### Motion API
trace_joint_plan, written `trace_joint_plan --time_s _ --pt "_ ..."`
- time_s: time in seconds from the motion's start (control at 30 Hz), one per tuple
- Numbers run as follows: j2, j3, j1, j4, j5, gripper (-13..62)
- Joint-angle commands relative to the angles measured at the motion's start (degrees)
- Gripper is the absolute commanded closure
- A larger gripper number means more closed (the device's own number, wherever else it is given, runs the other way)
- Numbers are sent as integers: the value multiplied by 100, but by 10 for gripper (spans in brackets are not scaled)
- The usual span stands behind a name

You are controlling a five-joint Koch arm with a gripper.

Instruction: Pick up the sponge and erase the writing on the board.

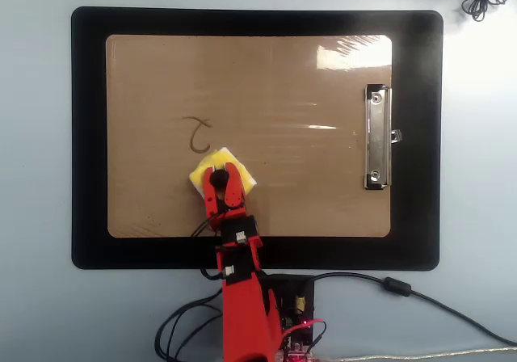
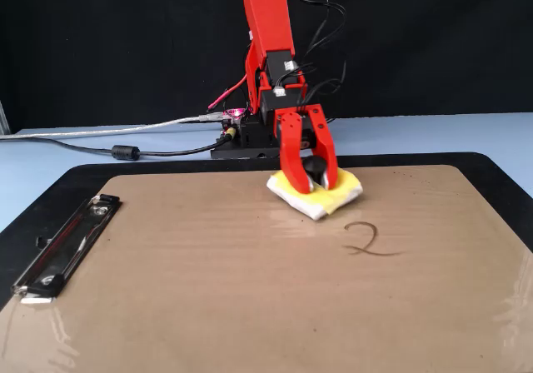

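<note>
The yellow sponge (image 1: 203, 170) (image 2: 343, 191) rests on the brown board (image 1: 283, 79) (image 2: 208, 290), near its edge closest to the arm's base. My red gripper (image 1: 218, 178) (image 2: 314, 178) is shut on the sponge's black knob. Of the writing (image 1: 198, 134) (image 2: 364, 239), a single dark "2" shows. It lies just beyond the sponge in the overhead view, and in front of it to the right in the fixed view. Sponge and mark do not touch.
A silver metal clip (image 1: 376, 137) (image 2: 65, 246) sits at the board's right end in the overhead view. The board lies on a larger black mat (image 1: 89, 136) (image 2: 50, 191). Cables and the arm's electronics (image 1: 295, 305) (image 2: 241, 136) lie by the base.
</note>
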Motion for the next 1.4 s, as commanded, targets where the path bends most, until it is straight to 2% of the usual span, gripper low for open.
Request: trace_joint_plan --time_s 0.0,0.1,0.13,0.2,0.3,0.33,0.37,0.43,0.53,0.57,0.6,0.63,0.73,0.77,0.8,0.87,1.0,1.03,1.07,1.13,1.23,1.3,1.37 --pt "-1204 -1195 -132 -167 -141 574" --pt "-3867 -3981 -149 -360 -123 574" --pt "-3938 -4175 -149 -316 -123 574" --pt "-2979 -2988 -149 -316 -123 574" --pt "-378 -606 -149 -158 -123 574" --pt "-9 -457 -193 53 -132 574" --pt "-158 -492 -272 185 -141 574" --pt "-1397 -1538 -457 53 -158 574" --pt "-3973 -4166 -439 -185 -149 574" --pt "-4298 -4614 -431 -141 -141 574" --pt "-4122 -4298 -431 -123 -149 573" --pt "-3489 -3568 -439 -132 -149 574" --pt "-712 -967 -466 114 -158 574" --pt "-158 -580 -483 343 -158 574" --pt "-193 -606 -492 431 -158 574" --pt "-1336 -1538 -483 360 -167 574" --pt "-4518 -4685 -483 26 -158 574" --pt "-4720 -5106 -483 70 -158 574" --pt "-4482 -4799 -483 114 -158 574" --pt "-3173 -3401 -510 132 -158 574" --pt "-422 -1046 -580 501 -158 574" --pt "-167 -932 -686 817 -167 574" --pt "-1125 -1617 -835 747 -185 574"
